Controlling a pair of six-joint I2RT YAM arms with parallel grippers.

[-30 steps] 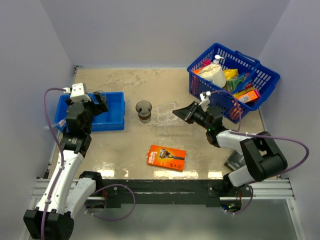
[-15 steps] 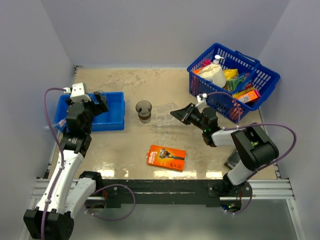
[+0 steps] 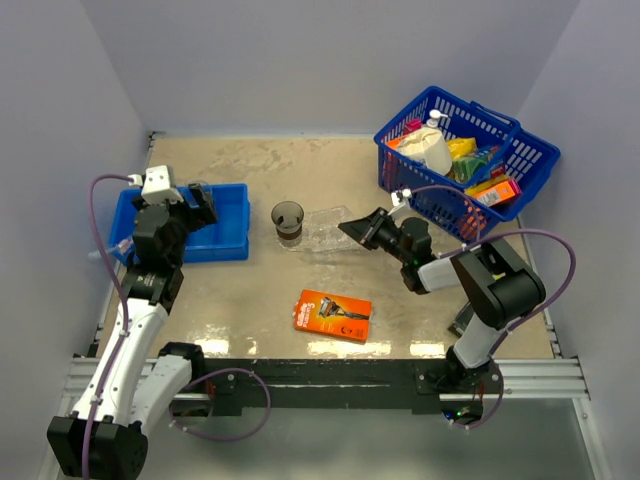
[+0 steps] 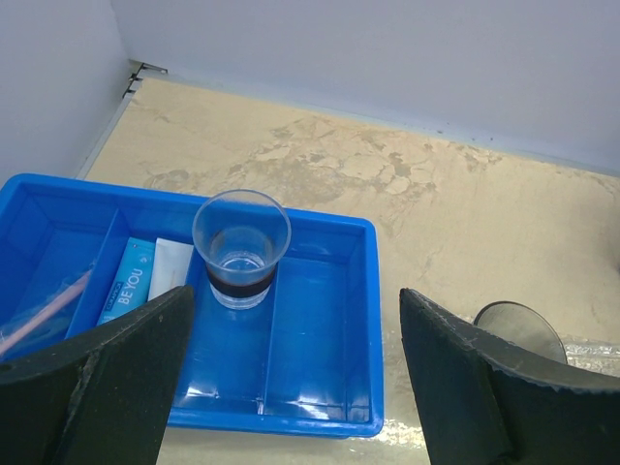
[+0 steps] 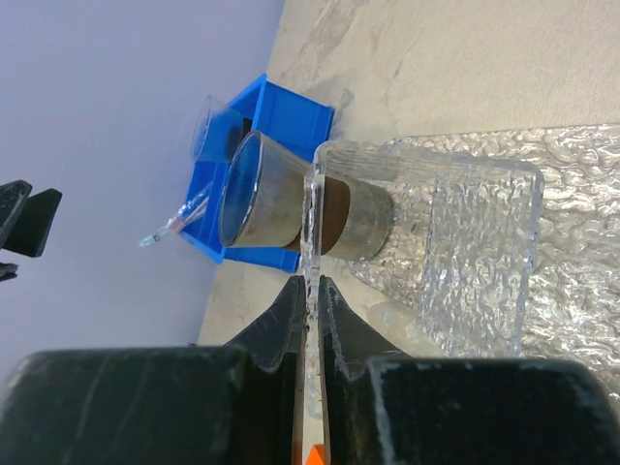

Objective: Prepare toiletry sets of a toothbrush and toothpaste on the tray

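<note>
The clear tray (image 3: 326,232) lies mid-table; in the right wrist view (image 5: 465,252) a separate clear object stands between my fingers. My right gripper (image 3: 354,228) (image 5: 312,287) is shut on that object's edge. A brownish cup (image 3: 288,222) (image 5: 281,205) stands at the tray's left end; I cannot tell whether it is on the tray or beside it. My left gripper (image 3: 188,212) (image 4: 291,387) is open and empty above the blue compartment bin (image 4: 320,387). The bin holds a second cup (image 4: 240,244), a blue and white toothpaste tube (image 4: 128,283) and a pinkish toothbrush (image 4: 41,312).
An orange razor pack (image 3: 333,314) lies near the front edge. A blue wire basket (image 3: 520,150) full of items stands at the back right. The bin (image 3: 232,228) sits at the left beside the wall.
My right arm has stretched a little to the left, with the gripper staying at the tray's right edge. The left arm, the cups and the bin have not moved.
</note>
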